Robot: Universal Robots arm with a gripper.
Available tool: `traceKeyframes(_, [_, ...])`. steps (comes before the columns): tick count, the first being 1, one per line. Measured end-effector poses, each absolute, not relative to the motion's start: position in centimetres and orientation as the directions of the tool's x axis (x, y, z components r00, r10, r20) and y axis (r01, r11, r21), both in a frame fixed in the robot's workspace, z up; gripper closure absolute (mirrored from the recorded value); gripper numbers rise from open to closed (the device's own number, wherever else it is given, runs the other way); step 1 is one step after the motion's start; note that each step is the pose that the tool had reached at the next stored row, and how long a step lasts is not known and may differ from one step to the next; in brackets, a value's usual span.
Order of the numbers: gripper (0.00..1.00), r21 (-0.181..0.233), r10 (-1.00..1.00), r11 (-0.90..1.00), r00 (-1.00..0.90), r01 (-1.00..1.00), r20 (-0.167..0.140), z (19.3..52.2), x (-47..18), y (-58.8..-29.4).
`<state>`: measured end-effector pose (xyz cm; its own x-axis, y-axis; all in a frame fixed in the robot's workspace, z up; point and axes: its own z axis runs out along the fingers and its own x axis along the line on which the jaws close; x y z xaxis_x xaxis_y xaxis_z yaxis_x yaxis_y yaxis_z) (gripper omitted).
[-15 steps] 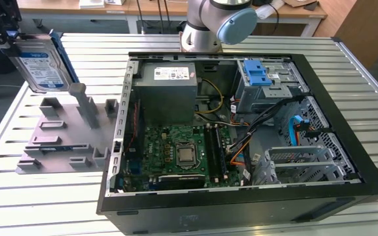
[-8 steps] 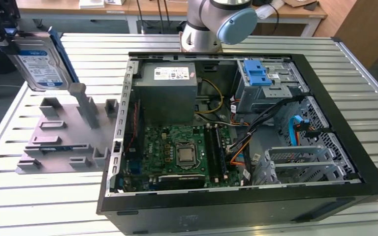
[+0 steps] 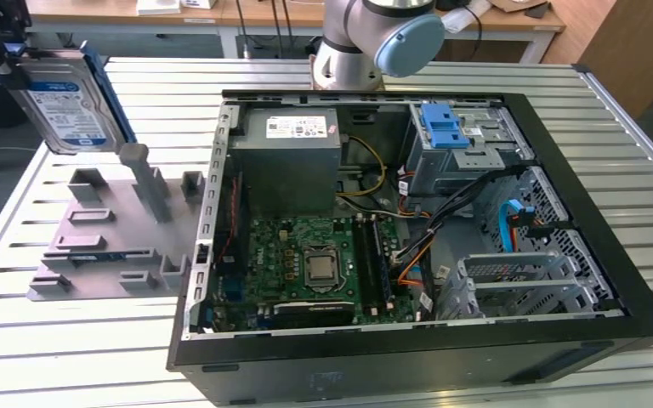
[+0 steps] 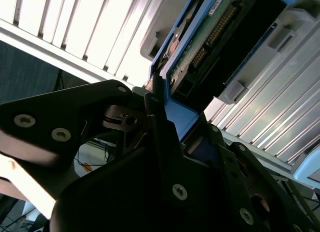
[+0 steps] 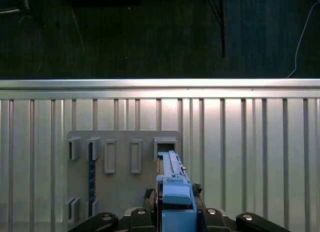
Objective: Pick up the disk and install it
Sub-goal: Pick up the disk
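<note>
The disk (image 3: 65,106), silver with a white-and-blue label and a blue carrier frame, hangs upright in the air at the exterior view's far left, above the grey holder plate (image 3: 111,246). My gripper (image 3: 11,61) is shut on its upper end. In the first wrist view the disk (image 5: 172,179) shows edge-on, lifted over the holder plate (image 5: 122,192), with the gripper (image 5: 172,216) clamped on the blue frame. The second wrist view shows the disk's green circuit-board side (image 4: 212,37) and the black fingers (image 4: 160,142) pressed on the blue carrier.
The open computer case (image 3: 599,280) lies on the slatted metal table (image 3: 77,357), to the exterior view's right of the holder plate. Inside are a grey power-supply box (image 3: 292,153), a motherboard (image 3: 315,263) and a blue-latched drive cage (image 3: 457,132). The arm's base (image 3: 360,42) stands behind the case.
</note>
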<state>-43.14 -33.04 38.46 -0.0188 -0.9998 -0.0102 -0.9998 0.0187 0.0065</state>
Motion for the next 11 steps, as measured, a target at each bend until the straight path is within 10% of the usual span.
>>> traceKeyframes(11, [0.64, 0.007, -1.0, 0.019, -0.019, -1.0, -0.01, 39.49, -43.14, -33.04])
